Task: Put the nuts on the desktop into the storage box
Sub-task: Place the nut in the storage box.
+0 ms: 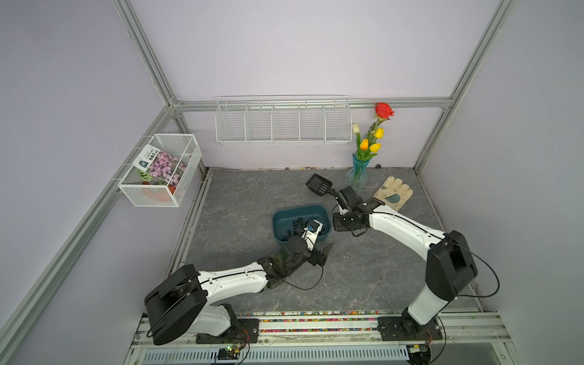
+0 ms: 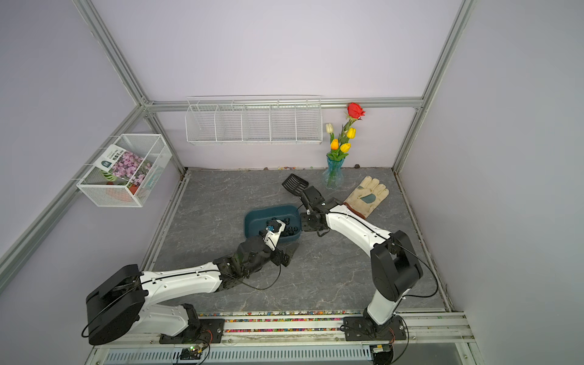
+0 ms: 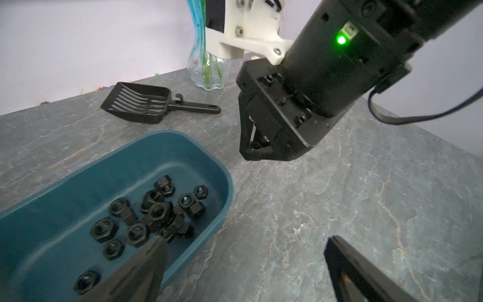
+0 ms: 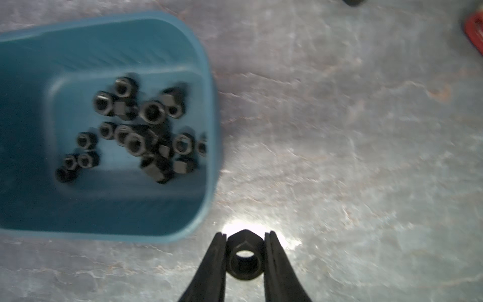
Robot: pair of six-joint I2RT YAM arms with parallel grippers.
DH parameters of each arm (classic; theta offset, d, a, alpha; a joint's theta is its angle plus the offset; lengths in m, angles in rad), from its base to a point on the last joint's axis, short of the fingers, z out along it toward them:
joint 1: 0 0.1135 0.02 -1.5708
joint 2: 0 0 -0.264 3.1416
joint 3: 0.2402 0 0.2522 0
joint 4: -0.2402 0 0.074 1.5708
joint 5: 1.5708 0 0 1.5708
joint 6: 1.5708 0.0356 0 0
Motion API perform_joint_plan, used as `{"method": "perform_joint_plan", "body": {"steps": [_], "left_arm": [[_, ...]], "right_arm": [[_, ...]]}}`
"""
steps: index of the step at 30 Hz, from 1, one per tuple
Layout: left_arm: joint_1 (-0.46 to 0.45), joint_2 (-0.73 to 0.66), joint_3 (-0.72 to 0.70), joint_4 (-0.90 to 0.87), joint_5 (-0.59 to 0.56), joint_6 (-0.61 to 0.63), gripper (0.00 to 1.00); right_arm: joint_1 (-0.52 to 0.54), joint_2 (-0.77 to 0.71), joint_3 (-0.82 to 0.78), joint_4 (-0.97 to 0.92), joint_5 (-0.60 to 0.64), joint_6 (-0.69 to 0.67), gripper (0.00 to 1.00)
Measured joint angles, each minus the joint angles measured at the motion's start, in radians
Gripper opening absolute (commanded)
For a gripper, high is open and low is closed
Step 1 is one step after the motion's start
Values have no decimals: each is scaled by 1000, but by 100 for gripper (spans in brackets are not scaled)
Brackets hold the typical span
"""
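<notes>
1. The storage box (image 4: 212,109), a shallow teal-blue plastic tub, holds a cluster of small black hexagonal metal nuts (image 4: 146,130) bunched toward one end.
2. The right gripper (image 4: 245,233) has its fingers clamped on a single nut (image 4: 244,257). It is over the dark grey stone-look desktop (image 4: 366,157), just beside the box and not yet above it.
3. The left gripper (image 3: 245,238) is empty, fingers spread wide. One finger is over the box, the other over bare desktop beside it.
4. Judged nearly done: that nut is still to be dropped in. No other loose nut is evident around the box.
</notes>
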Motion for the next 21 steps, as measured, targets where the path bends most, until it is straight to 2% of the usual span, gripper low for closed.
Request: {"method": "perform_joint_plan", "body": {"steps": [10,21], "left_arm": [[119,-103,-93,9,-10,-21,99],[145,-115,-127,13,-13,-55,99]], "right_arm": [[68,191,228,-40,-19,-30,18],[97,367,341,-62,-45,-40,18]]}}
